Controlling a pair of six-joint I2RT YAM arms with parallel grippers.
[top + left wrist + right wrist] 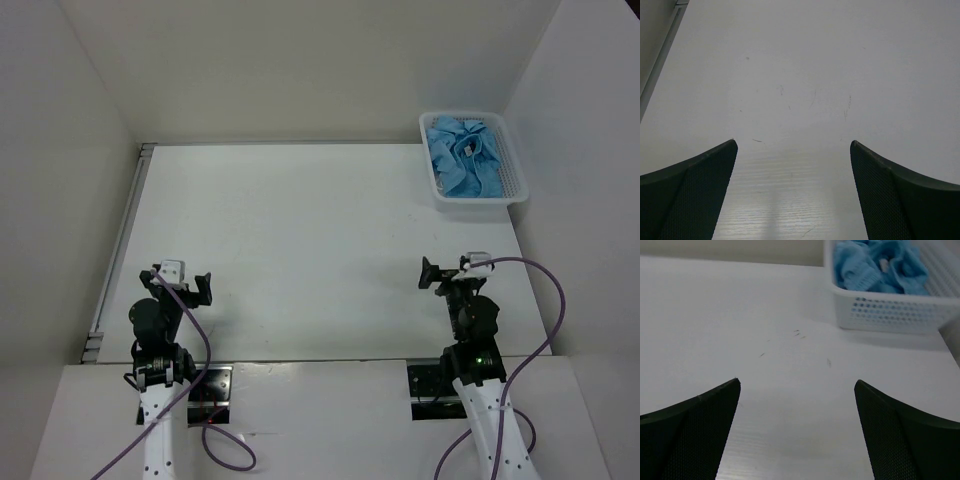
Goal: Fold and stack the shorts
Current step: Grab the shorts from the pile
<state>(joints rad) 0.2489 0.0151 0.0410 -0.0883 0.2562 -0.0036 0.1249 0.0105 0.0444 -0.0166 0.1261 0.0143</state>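
Note:
The light blue shorts lie crumpled in a white mesh basket at the table's far right; the right wrist view shows them in the basket ahead to the right. My left gripper is open and empty over the near left table; its view shows only bare table. My right gripper is open and empty near the front right, well short of the basket, and its wrist view shows the same.
White walls enclose the table on the left, back and right. A metal rail runs along the table's left edge. Purple cables loop from both arms near their bases.

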